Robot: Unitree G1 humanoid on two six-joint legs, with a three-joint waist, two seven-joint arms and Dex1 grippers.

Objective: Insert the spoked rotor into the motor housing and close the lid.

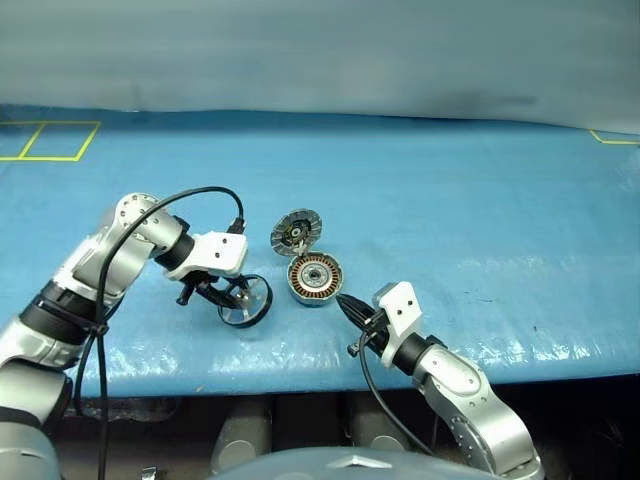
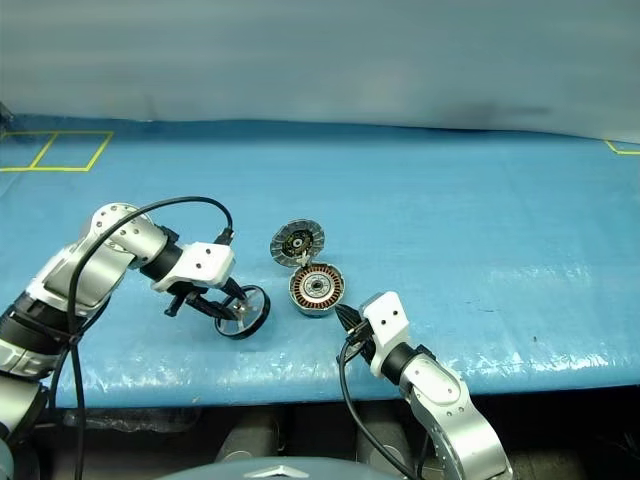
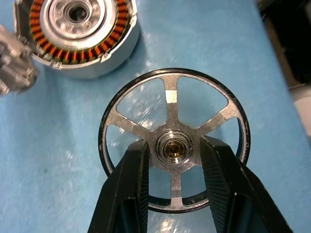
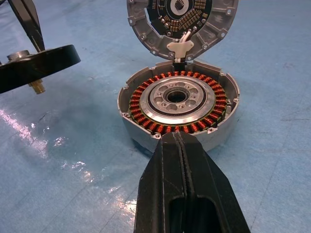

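One spoked rotor (image 3: pixel 173 141) hangs clamped by its hub in the left fingers (image 3: pixel 127 184), apparently just off the blue surface (image 1: pixel 480 210), beside one motor housing (image 4: pixel 179 104), lid (image 4: pixel 182 19) open; right fingers (image 4: pixel 181 160) together, nearly touching its rim.

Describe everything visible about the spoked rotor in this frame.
The spoked rotor is a thin black ring around silver metal spokes that meet at a hub with a brass-coloured centre. The left end effector grips it by the hub, one finger on each side. It is held tilted, off the blue table cover, just left of the open motor housing, not yet inserted.
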